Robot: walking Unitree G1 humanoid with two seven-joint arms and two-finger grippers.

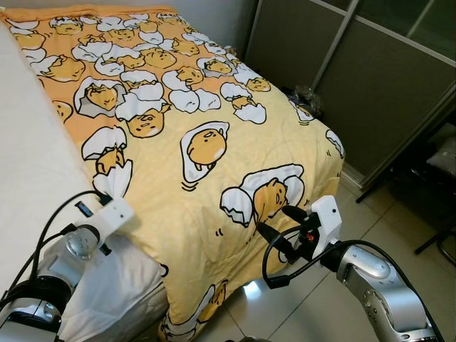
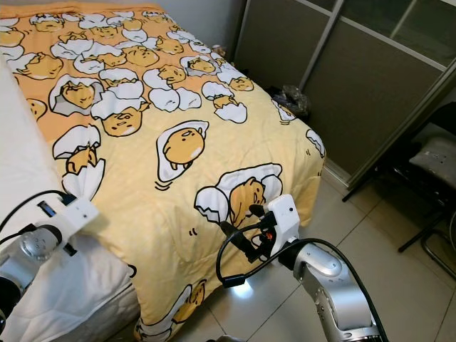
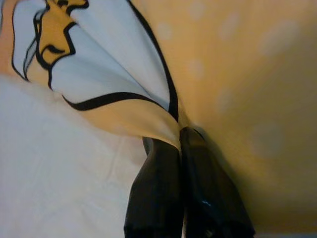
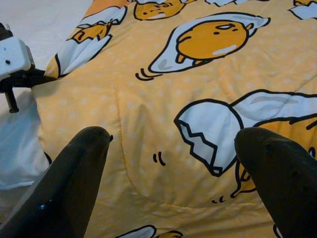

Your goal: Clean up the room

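Observation:
A yellow blanket (image 1: 178,100) printed with egg characters covers the bed, over a white sheet (image 1: 28,142). My left gripper (image 3: 179,136) is shut on the blanket's edge where it meets the sheet, on the bed's near left side (image 1: 117,203). My right gripper (image 1: 279,222) hovers open just off the blanket's near corner, above the part that hangs down the bed's side. In the right wrist view its fingers (image 4: 79,168) stand wide apart, with the blanket (image 4: 163,109) beyond them and nothing between.
Grey sliding wardrobe doors (image 1: 356,71) run along the right. A tiled floor (image 1: 370,235) lies between them and the bed. A dark chair (image 1: 442,164) stands at the far right. A small crumpled bag (image 1: 308,96) sits by the bed's far side.

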